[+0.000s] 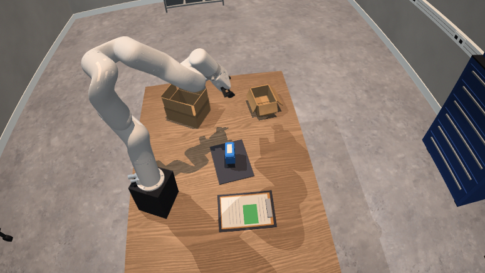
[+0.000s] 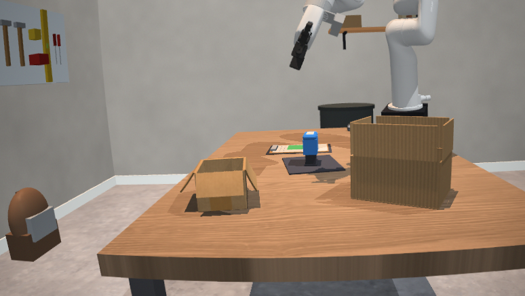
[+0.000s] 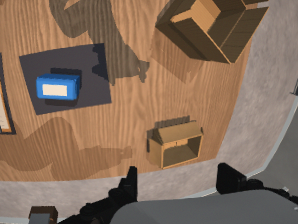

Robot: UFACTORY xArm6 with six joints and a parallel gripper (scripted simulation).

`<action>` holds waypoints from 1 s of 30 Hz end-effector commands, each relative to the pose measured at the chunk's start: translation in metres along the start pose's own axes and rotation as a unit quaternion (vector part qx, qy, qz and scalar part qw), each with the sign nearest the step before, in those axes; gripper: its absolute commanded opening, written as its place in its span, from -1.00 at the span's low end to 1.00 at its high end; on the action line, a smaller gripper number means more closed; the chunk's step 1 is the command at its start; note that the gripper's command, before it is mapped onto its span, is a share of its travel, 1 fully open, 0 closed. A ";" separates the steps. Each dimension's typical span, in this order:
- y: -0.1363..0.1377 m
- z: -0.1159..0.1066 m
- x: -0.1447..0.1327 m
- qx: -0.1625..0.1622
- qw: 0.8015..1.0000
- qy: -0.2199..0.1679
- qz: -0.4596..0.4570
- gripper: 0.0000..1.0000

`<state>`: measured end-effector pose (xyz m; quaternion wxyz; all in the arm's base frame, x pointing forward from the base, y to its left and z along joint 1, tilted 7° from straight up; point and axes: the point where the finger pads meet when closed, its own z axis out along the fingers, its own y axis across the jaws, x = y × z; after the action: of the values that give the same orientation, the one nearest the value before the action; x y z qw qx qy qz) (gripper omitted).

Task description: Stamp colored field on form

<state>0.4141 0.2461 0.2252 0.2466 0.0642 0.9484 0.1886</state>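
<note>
A blue stamp [image 1: 229, 154] [image 2: 310, 144] [image 3: 59, 88] with a white top label stands upright on a dark mat [image 1: 234, 174] [image 2: 294, 165] [image 3: 93, 63] in the middle of the table. The form [image 1: 231, 210] [image 2: 281, 149] lies on a clipboard nearer the front edge, apart from the mat; its field [image 1: 250, 213] [image 2: 294, 146] is green. My gripper [image 1: 227, 92] [image 2: 296, 62] [image 3: 178, 178] is open and empty. It hangs high over the far part of the table, between the two boxes and well away from the stamp.
A large open cardboard box [image 1: 185, 104] [image 2: 400, 161] [image 3: 216, 10] and a small open one [image 1: 264, 99] [image 2: 221, 183] [image 3: 176, 144] stand at the table's far end. The arm's black base [image 1: 154, 193] sits at the table's left edge. A blue cabinet [image 1: 458, 135] stands off to the right.
</note>
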 end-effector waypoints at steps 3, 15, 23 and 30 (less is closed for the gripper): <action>0.001 -0.001 -0.002 -0.001 1.000 -0.002 0.000 1.00; 0.001 -0.001 -0.002 -0.001 1.000 -0.002 0.000 1.00; -0.012 0.007 0.002 0.013 0.999 0.009 0.052 1.00; -0.048 0.026 0.011 0.052 0.981 0.030 0.185 1.00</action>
<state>0.4137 0.2252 0.1960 0.1993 0.1731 0.9455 0.1906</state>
